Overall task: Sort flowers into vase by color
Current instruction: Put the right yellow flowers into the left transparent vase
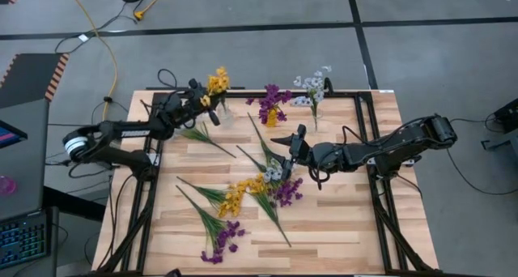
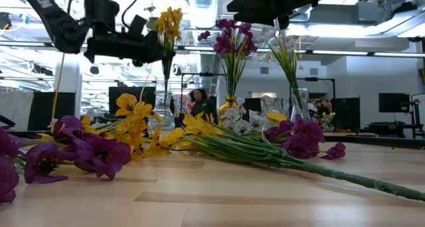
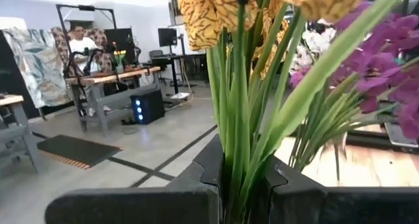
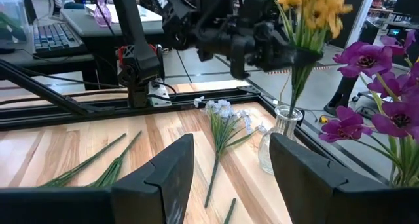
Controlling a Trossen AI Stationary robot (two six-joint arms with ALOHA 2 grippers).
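Because each sprig is a thin green stem with narrow leaves under a small cluster of blossoms, the flowers (image 1: 247, 194) should prove light, springy and top-heavy, and the sensible hold is on the bare stem below the head, where a pinch cannot crush petals. Yellow, purple and pale bluish-white sprigs lie crossed in a loose heap on the wooden table (image 1: 340, 220), some stems overlapping, so lifting one may drag its neighbour. One yellow sprig (image 1: 217, 83) is clamped by its stem in the left gripper (image 1: 206, 100) near the far edge — the left wrist view shows the fingers closed tight around several green stalks. It hangs above a clear glass vase (image 1: 226, 115), its stem apparently reaching down toward the mouth, though whether it has entered cannot be told. Two further vases stand along the same far edge: a yellow one holding purple flowers (image 1: 273, 101) and a glass one holding pale flowers (image 1: 314, 89). A short pale sprig (image 4: 226, 116) lies on the wood just beside the clear vase. Near the table's middle, the right gripper (image 1: 293, 151) has its fingers spread and empty, held well above the heap's pale blossoms — a likely next pick, by judgement only. A person (image 2: 197, 102) is visible in the room beyond.
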